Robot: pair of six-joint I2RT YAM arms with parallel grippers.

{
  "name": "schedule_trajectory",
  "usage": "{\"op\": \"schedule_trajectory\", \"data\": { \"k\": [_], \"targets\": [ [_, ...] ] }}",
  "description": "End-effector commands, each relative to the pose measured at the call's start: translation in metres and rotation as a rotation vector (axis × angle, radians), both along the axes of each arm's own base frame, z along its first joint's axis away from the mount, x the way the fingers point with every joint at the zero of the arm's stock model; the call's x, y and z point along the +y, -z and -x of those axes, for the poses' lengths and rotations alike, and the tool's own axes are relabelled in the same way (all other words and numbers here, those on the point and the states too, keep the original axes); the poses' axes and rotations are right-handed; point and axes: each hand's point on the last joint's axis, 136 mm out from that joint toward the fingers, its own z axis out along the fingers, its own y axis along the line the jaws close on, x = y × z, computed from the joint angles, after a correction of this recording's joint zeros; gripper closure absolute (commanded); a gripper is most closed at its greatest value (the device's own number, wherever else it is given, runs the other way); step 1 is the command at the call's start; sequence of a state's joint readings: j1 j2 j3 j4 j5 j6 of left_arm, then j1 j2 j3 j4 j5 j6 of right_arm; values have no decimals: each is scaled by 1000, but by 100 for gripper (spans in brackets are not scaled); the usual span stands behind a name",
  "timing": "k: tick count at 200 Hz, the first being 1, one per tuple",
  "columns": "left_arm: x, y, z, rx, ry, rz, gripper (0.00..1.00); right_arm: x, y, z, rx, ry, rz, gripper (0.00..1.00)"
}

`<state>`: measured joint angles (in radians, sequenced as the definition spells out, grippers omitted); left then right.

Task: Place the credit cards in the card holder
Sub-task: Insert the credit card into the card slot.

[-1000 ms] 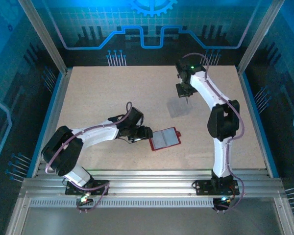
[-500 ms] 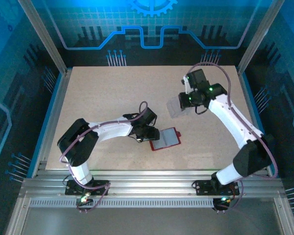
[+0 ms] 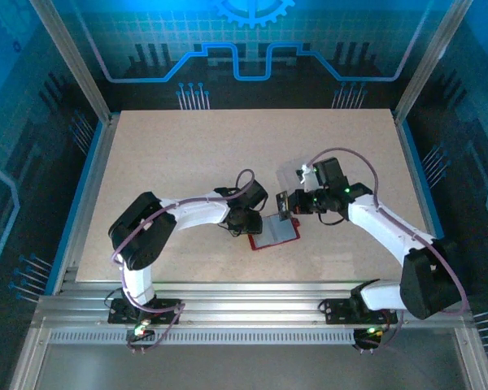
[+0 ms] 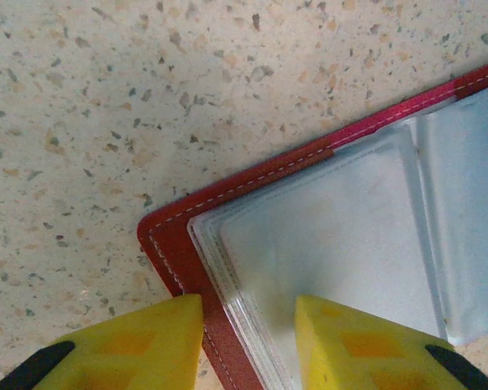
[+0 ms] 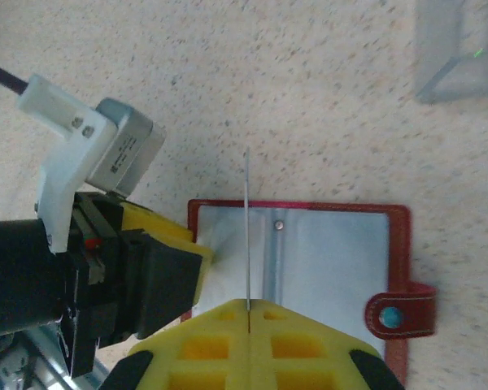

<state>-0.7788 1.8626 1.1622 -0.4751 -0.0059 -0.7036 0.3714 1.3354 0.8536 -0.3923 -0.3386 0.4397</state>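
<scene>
The dark-red card holder [image 3: 276, 233] lies open on the table, clear pockets up, with its snap tab [image 5: 398, 315] on the right. My right gripper [image 5: 249, 309] is shut on a credit card [image 5: 247, 227], which shows edge-on as a thin line standing upright over the holder's left half [image 5: 325, 252]. My left gripper [image 4: 248, 325] is open and straddles the holder's left edge [image 4: 187, 268]. One of its fingers [image 4: 138, 341] is over the table and the other [image 4: 350, 341] over the pockets. A clear plastic box stands on the table beyond the holder.
The speckled beige tabletop [image 3: 179, 154] stretches out behind and to the left of the arms. Metal frame rails [image 3: 252, 296] run along the near edge. The two grippers [image 3: 264, 215] are close together over the holder.
The right arm has swung from the back of the table down to the holder with the card in it. The left gripper slid right onto the holder's left edge and its jaws narrowed.
</scene>
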Motion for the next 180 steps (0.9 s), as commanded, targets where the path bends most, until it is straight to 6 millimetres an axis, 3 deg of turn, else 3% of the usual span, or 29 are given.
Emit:
{"op": "schedule_trajectory", "data": {
  "k": [1, 103, 180],
  "targets": [
    [11, 15, 7, 24, 12, -83, 65, 17, -2, 3, -23, -36, -116, 100],
    [14, 21, 11, 43, 1, -93, 70, 21, 51, 4, 53, -28, -133, 100],
    [13, 24, 12, 53, -6, -86, 72, 27, 65, 5, 108, -40, -150, 100]
  ]
}}
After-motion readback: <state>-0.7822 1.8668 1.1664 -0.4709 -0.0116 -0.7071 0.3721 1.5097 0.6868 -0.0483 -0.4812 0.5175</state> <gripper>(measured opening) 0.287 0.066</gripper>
